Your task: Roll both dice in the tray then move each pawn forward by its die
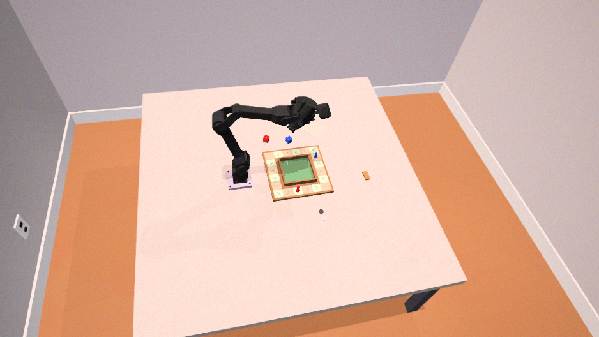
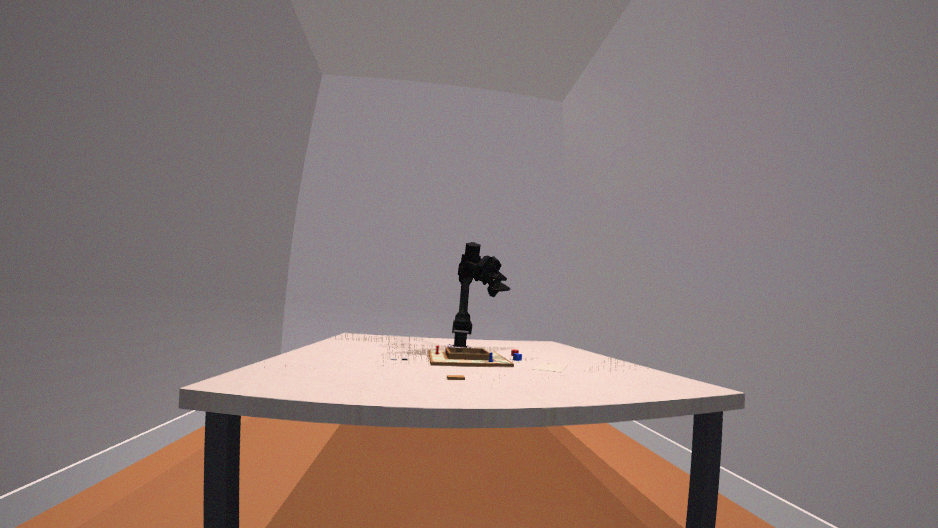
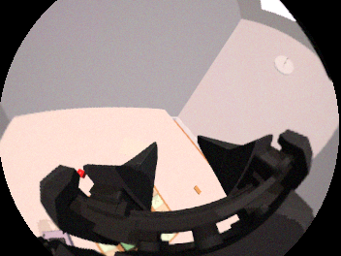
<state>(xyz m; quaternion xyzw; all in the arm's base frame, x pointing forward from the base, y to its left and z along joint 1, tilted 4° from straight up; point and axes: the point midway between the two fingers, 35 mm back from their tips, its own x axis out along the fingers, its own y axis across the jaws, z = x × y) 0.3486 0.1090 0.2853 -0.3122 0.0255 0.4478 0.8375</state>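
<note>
My gripper (image 2: 507, 283) (image 3: 177, 140) is open and empty, high above the table beyond the dice. The red die (image 1: 265, 138) (image 2: 514, 352) (image 3: 81, 173) and the blue die (image 1: 288, 139) (image 2: 517, 357) lie on the table just outside the board's far edge in the top view. The tray (image 1: 299, 182) with a green floor is in the middle of the board (image 1: 273, 199) and holds no die. The red pawn (image 1: 297, 189) (image 2: 437, 350) stands on the near row in the top view. The blue pawn (image 1: 315, 155) (image 2: 490, 357) stands near the far right corner.
An orange block (image 1: 366, 175) (image 2: 455, 377) (image 3: 198, 189) lies right of the board in the top view. A dark disc (image 1: 320, 211) and a white disc (image 1: 324, 219) lie in front of the board. A pale flat sheet (image 2: 551, 367) lies beyond the dice. The arm's base (image 1: 232, 184) is left of the board.
</note>
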